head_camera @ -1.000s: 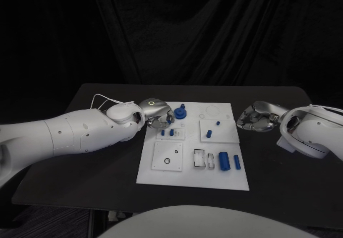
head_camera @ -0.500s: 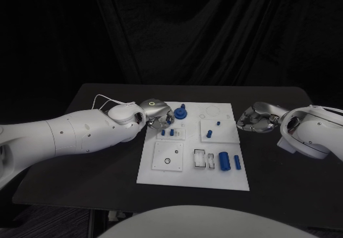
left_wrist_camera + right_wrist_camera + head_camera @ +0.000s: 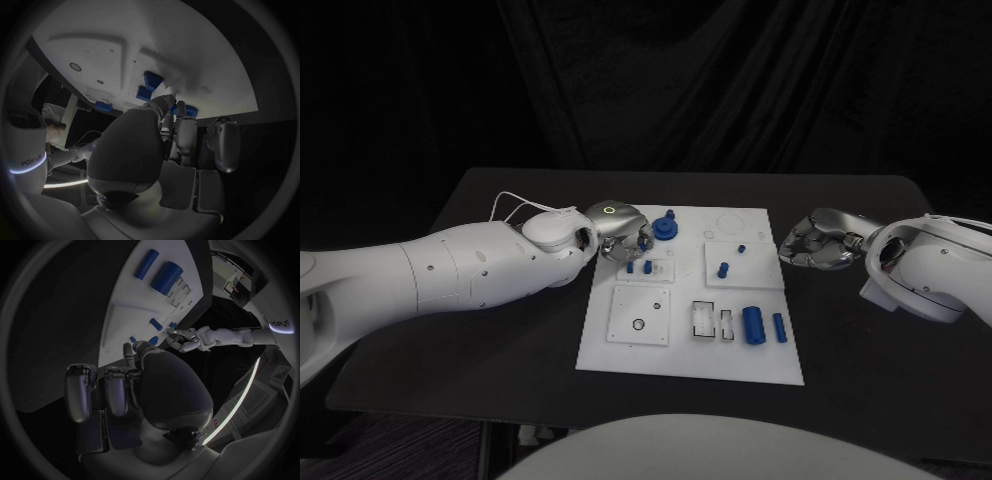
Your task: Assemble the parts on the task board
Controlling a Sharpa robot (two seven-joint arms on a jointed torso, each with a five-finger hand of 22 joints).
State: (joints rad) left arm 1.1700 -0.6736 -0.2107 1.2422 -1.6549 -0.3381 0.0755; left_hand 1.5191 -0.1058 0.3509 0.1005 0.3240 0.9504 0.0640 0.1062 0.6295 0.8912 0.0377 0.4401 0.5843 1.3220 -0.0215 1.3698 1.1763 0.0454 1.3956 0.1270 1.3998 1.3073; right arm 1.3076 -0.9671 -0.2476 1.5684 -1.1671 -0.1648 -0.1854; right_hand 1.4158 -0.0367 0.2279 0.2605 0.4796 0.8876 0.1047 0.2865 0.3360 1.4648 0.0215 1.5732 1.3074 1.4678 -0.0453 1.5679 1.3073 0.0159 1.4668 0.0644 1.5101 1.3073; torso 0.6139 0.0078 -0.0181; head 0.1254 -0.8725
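- The left hand (image 3: 620, 232) reaches inward, fingers curled down; whether they grip anything cannot be told.
- The right hand (image 3: 816, 240) hangs with fingers curled in, holding nothing.

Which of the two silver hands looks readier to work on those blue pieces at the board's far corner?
Probably the left hand: it sits at the white task board beside the blue round part. The right hand rests off the board's edge.

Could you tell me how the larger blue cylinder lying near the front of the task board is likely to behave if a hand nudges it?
The larger blue cylinder lies on its side, so it would probably roll sideways. It looks rigid and smooth, perhaps slippery. The smaller one lies close beside it, so it might get bumped.
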